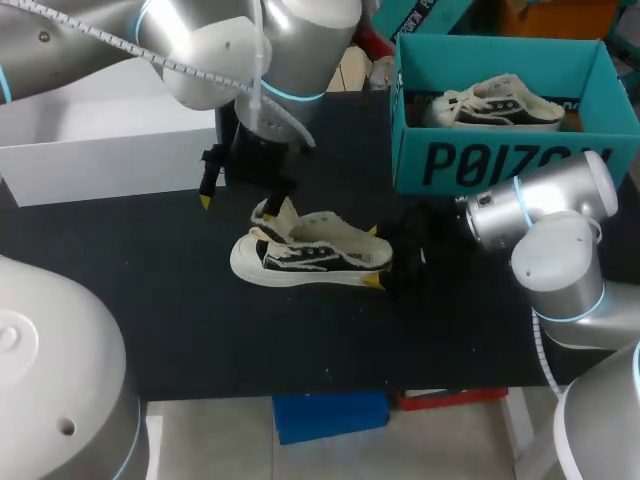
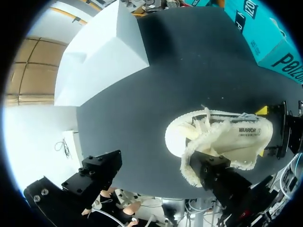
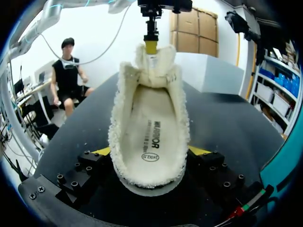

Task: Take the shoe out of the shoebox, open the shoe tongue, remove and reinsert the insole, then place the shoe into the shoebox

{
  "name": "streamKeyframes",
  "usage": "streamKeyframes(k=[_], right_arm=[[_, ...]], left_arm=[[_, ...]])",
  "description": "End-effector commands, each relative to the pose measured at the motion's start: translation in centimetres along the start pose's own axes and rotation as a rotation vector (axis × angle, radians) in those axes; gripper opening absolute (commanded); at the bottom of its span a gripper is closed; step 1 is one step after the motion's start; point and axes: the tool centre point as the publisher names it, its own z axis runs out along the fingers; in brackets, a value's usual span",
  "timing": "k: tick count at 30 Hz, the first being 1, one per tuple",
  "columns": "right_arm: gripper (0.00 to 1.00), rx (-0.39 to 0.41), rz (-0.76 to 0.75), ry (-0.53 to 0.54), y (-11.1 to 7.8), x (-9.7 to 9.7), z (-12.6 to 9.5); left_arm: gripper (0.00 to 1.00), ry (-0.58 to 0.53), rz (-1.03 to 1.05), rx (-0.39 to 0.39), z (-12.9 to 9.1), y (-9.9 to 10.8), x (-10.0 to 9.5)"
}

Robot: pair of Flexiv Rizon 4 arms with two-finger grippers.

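Lying on its sole in mid-frame, the shoe [image 1: 310, 255] shows fleecy cream lining, black sides and a raised tongue [image 1: 283, 212]. My right gripper [image 1: 376, 257] clasps its heel from both sides; my left gripper [image 1: 238, 198] is spread wide, one tip at the tongue.

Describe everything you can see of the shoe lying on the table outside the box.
The shoe is a low black canvas sneaker with white rubber sole, white laces and cream fleecy lining, insole in place. It stands upright on the black table. The right gripper clamps its heel from both sides; one finger of the open left gripper touches its raised tongue.
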Motion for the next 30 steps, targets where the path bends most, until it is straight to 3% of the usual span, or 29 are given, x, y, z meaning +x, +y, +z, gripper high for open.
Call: streamKeyframes(k=[1, 11, 20, 30], right_arm=[[0.00, 0.001, 0.001, 0.000, -0.2, 0.0, 0.2], [0.00, 0.001, 0.001, 0.000, -0.2, 0.0, 0.2], [0.00, 0.001, 0.001, 0.000, -0.2, 0.0, 0.2], [0.00, 0.001, 0.001, 0.000, -0.2, 0.0, 0.2]], left_arm=[[1.00, 0.099, -0.013, 0.008, 1.3, 0.3, -0.7], [1.00, 0.063, -0.040, 0.001, 3.1, 0.5, -1.2], [1.00, 0.075, -0.073, -0.064, 5.3, 0.8, -2.5], [1.00, 0.055, -0.060, -0.078, 6.4, 0.9, -1.9]])
